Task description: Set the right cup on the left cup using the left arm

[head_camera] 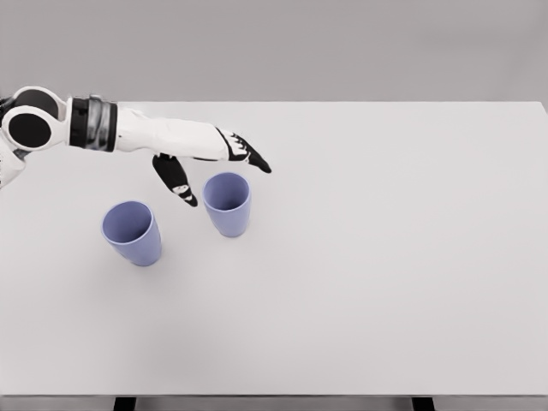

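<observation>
Head view: reaching in from the far left over the white table (pixel 385 282), the left hand (pixel 210 158) hovering just behind the right cup (pixel 228 204), fingers spread wide and holding nothing. Thumb (pixel 175 180) pointing down on the cup's left side, the other fingertips (pixel 255 161) stretching past its far rim, no contact showing yet. Right arm not appearing anywhere.

Standing upright near the table's left half, the right cup, open mouth up. Sitting a little nearer and further left, the left cup (pixel 133 232), also upright, well clear of the first one — a gap of bare table between them.

Looking inside: both cups showing only a smooth bluish-purple interior, nothing in either one.

Judging the handling: probably light and stiff, like thin plastic, with smooth and likely slippery walls tapering toward the base — so easy to tip with a careless nudge and prone to sliding downward out of a loose grip. Best hold likely around the upper wall just under the rim, thumb on one side and fingers opposite, keeping it upright and leaving the base free for lowering onto the left cup's mouth.
</observation>
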